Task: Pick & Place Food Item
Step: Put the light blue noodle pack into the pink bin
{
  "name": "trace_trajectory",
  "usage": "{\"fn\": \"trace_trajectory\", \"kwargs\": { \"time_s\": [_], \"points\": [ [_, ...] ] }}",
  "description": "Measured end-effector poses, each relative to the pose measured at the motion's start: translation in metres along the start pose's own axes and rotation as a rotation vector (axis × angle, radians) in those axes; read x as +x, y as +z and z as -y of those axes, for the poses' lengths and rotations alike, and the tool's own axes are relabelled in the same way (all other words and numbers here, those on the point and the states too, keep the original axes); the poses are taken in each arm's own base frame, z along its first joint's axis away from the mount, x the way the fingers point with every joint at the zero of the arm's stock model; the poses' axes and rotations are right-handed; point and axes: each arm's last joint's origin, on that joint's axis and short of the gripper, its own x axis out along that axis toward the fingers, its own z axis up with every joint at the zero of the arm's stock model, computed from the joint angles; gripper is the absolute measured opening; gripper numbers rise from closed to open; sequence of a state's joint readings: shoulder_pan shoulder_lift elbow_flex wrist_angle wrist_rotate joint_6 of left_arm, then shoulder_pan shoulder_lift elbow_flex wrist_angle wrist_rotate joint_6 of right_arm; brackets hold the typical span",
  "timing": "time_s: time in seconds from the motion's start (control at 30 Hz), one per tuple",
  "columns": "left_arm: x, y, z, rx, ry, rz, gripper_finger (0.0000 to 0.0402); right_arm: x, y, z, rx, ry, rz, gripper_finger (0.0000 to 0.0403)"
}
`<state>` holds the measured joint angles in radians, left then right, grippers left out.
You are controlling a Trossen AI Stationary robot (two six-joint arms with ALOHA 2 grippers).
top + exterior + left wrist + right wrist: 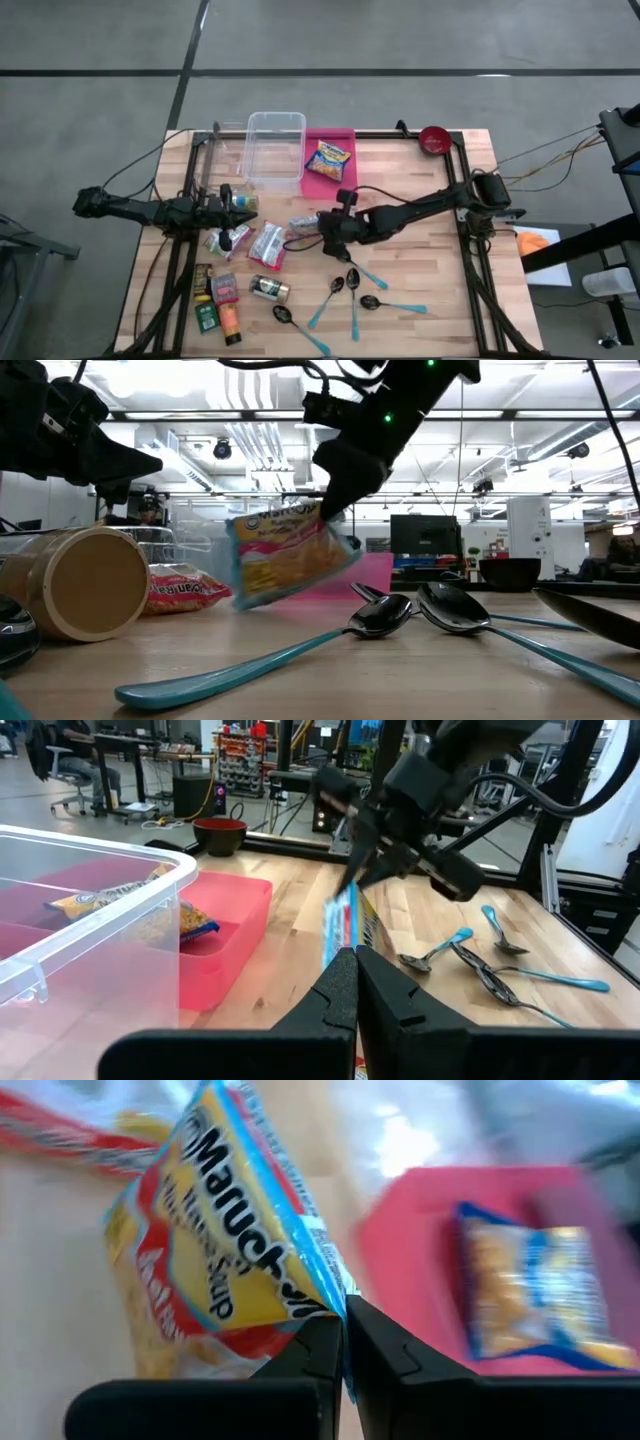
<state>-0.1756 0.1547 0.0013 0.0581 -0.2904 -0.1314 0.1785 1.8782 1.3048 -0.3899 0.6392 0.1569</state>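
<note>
My right claw (343, 1325) is clamped on the noodle packet's (215, 1240) edge seam; it feels light, crinkly, brittle inside.

Overhead looks straight down, low camera skims the tabletop, wrists peer forward — all share the pink tray (330, 160).

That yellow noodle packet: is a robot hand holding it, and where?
Yes. The right hand pinches the ramen packet by one edge, lifted off the table. The left hand is shut on nothing.
</note>
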Motion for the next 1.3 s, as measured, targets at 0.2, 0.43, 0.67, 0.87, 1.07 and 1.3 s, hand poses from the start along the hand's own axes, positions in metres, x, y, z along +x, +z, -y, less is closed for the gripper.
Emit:
{"fn": "trace_trajectory", "kwargs": {
  "time_s": [0.2,0.43,0.67,0.87,1.07,1.3],
  "points": [
    [0.0,0.0,0.0,0.0,0.0,0.0,0.0,-0.01,0.0,-0.004,-0.017,-0.144,0.044,0.0011],
    [0.0,0.0,0.0,0.0,0.0,0.0,0.0,-0.03,0.01,0.011,0.026,-0.204,0.102,0.0011],
    [0.0,0.0,0.0,0.0,0.0,0.0,0.0,-0.054,0.022,0.038,0.034,-0.279,0.159,0.0011],
    [0.0,0.0,0.0,0.0,0.0,0.0,0.0,-0.058,0.026,0.064,0.085,-0.313,0.166,0.0011],
    [0.0,0.0,0.0,0.0,0.0,0.0,0.0,-0.037,0.023,0.093,0.129,-0.378,0.11,0.0011],
    [0.0,0.0,0.0,0.0,0.0,0.0,0.0,-0.005,0.017,0.137,0.231,-0.319,0.095,0.0011]
  ]
}}
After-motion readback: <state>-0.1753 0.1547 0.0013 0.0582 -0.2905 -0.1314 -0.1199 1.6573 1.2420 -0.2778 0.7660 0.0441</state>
